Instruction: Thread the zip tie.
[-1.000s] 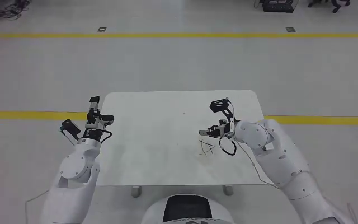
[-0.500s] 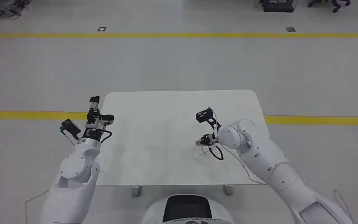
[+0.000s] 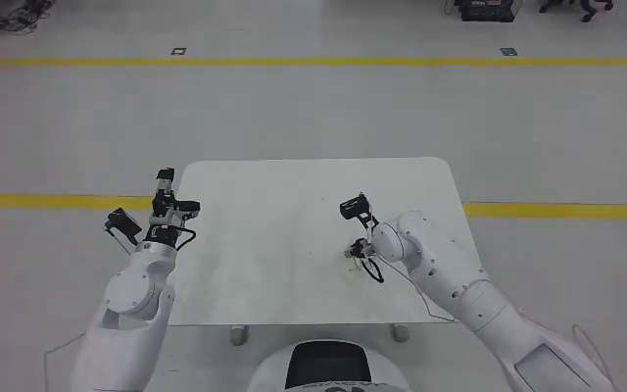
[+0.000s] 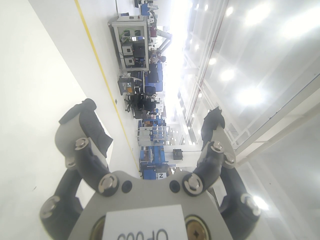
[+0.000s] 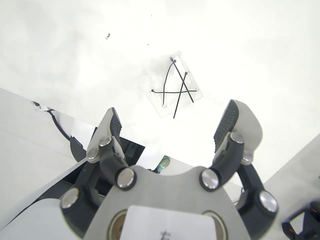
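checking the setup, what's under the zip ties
A clear square plate lies under the crossed zip ties, on the white table. From above, the right arm hides most of it.

A white worktop [image 3: 294, 186] stands on a pale, glossy floor [image 3: 313, 108] marked by a far yellow line [image 3: 313, 62] and a nearer yellow line [image 3: 59, 201] that runs level with the worktop. Across the hall, a metal-framed cabinet [image 4: 130, 43] of equipment, dark office chairs [image 4: 143, 103] and blue workstations [image 4: 150, 153] stand beneath rows of bright ceiling lights [image 4: 250, 96].
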Robot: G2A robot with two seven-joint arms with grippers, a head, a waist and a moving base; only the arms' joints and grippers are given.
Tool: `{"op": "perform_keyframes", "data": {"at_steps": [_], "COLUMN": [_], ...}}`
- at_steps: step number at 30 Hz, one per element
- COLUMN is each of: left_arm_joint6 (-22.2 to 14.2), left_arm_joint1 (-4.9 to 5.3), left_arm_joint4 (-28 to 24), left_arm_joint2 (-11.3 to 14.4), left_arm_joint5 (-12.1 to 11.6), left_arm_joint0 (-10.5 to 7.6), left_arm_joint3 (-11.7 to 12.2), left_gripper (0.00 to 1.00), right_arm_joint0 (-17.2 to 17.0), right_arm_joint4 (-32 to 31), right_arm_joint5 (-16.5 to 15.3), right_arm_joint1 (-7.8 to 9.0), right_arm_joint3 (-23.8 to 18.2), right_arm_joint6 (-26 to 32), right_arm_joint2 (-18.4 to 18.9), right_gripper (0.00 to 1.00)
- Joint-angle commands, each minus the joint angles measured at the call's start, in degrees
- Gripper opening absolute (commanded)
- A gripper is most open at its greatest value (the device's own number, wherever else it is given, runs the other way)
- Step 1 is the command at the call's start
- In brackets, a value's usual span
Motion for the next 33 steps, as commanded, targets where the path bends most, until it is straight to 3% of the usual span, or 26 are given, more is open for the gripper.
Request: {"op": "perform_keyframes", "data": {"at_steps": [1,3,11,16,20,33], "left_arm_joint6": [0.0,0.0,0.0,0.0,0.0,0.0], "left_arm_joint1": [0.00,0.00,0.00,0.00,0.00,0.00], "left_arm_joint4": [0.0,0.0,0.0,0.0,0.0,0.0], "left_arm_joint2": [0.0,0.0,0.0,0.0,0.0,0.0], "left_arm_joint5": [0.0,0.0,0.0,0.0,0.0,0.0], "left_arm_joint0": [0.00,0.00,0.00,0.00,0.00,0.00], "left_arm_joint3": [0.0,0.0,0.0,0.0,0.0,0.0], "left_gripper": [1.00,1.00,1.00,1.00,1.00,1.00], "right_arm_joint0": [1.4,2.5,2.5,2.3,3.3,3.1], "right_arm_joint4": [-0.3,-0.2,-0.2,-1.6,-0.4,-0.7], "right_arm_joint5": [1.0,1.4,1.4,3.1,2.7,2.9], "right_arm_joint1": [-0.89,-1.66,-1.66,-2.26,-3.21,-3.93], "right_arm_joint3": [2.0,3.6,3.6,6.6,9.3,10.4], "right_arm_joint6": [0.7,1.5,1.5,-0.2,-0.1,-2.7], "right_arm_joint2": [-1.9,-3.2,-3.2,-4.0,-4.6,-5.5], "right_gripper": [1.00,1.00,1.00,1.00,1.00,1.00]}}
